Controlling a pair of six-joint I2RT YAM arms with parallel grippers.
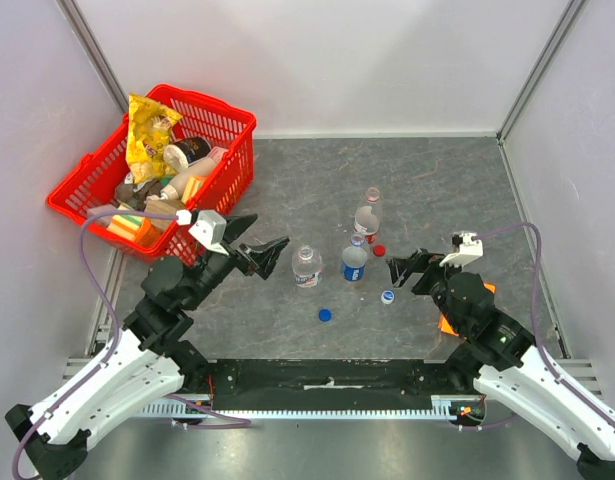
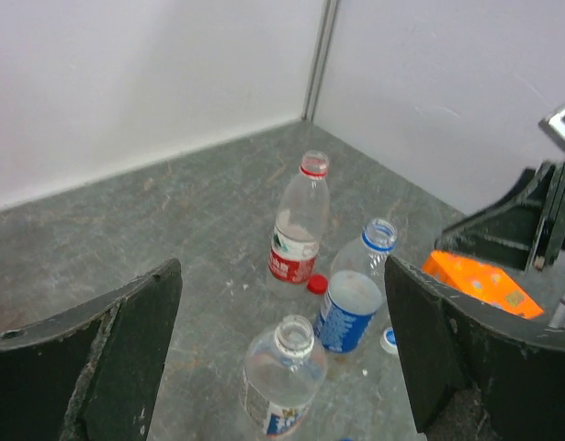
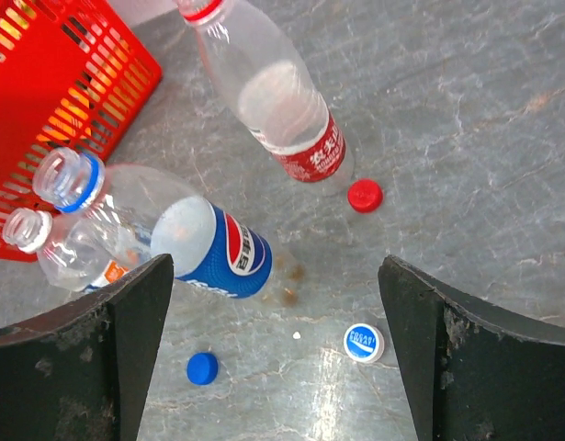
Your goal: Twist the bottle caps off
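Three clear bottles stand uncapped mid-table: the red-labelled bottle [image 1: 367, 220] [image 2: 299, 230] [image 3: 282, 119], the blue-labelled bottle [image 1: 354, 262] [image 2: 351, 303] [image 3: 209, 243] and the pale-labelled bottle [image 1: 306, 267] [image 2: 282, 377] [image 3: 75, 253]. The red cap [image 1: 379, 250] [image 2: 317, 285] [image 3: 365, 195], blue cap [image 1: 325, 315] [image 3: 202, 367] and white cap with blue centre [image 1: 387, 296] [image 2: 389, 341] [image 3: 363, 343] lie loose on the table. My left gripper [image 1: 272, 250] [image 2: 282, 358] is open and empty, left of the pale-labelled bottle. My right gripper [image 1: 402, 270] [image 3: 277, 349] is open and empty, right of the bottles.
A red basket [image 1: 227, 130] [image 3: 71, 101] with snacks and a brown-lidded jar [image 1: 187, 152] stands at the back left. An orange box [image 1: 449, 322] [image 2: 484, 283] lies under the right arm. White walls enclose the table.
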